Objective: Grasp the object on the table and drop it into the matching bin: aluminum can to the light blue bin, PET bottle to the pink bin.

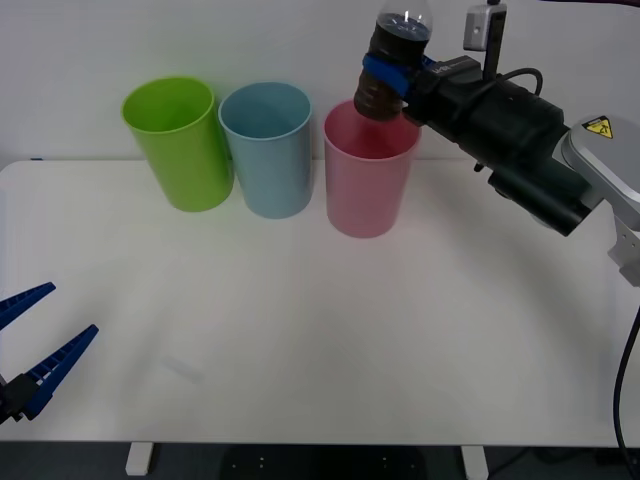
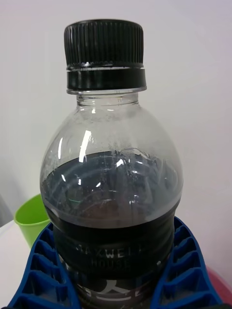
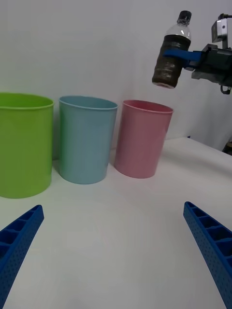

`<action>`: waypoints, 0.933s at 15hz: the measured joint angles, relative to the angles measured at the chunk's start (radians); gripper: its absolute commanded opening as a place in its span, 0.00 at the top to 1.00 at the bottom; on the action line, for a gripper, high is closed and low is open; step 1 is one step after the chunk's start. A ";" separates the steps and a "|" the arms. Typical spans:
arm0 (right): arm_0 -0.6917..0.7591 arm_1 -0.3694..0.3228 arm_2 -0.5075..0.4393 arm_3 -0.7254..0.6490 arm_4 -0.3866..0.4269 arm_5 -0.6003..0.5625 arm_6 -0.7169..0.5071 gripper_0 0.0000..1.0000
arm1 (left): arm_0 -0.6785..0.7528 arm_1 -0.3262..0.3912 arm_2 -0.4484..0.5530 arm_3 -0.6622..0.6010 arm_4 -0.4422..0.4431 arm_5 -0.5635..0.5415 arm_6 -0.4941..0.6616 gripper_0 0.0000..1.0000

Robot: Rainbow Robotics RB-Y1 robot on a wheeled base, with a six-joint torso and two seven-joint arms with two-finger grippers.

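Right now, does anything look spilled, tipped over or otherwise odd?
Nothing stands out. The small clear plastic bottle with black cap is upright in the right tool above the tall pink plastic bin, cap on.

The PET bottle is standing upright and close to the camera, its black ribbed screw cap sitting at the top, its clear shoulder catching reflections and its dark brown lower half bearing a faint printed label. The right gripper is clamping it around the middle, with the blue ribbed fingers pressing against either side of the dark band. Beyond the bottle, the rim of a lime green bin is peeking out on one side and a sliver of the pink bin on the other, all against a pale wall.
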 measured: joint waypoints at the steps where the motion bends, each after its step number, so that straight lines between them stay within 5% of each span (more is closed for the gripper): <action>1: -0.015 0.004 0.005 0.030 0.001 0.000 0.004 1.00 | 0.000 0.000 0.000 0.000 0.000 0.000 0.000 0.00; 10: -0.093 0.053 0.020 0.185 0.017 0.001 0.037 0.90 | 0.000 0.000 0.000 0.000 0.000 0.000 0.000 0.00; 12: -0.093 0.056 0.020 0.184 0.024 0.001 0.046 0.00 | 0.000 0.000 0.000 0.000 0.000 0.000 0.000 0.00; 14: -0.093 0.056 0.021 0.183 0.026 0.001 0.060 0.00 | 0.000 0.000 0.000 0.000 0.000 0.000 0.000 0.00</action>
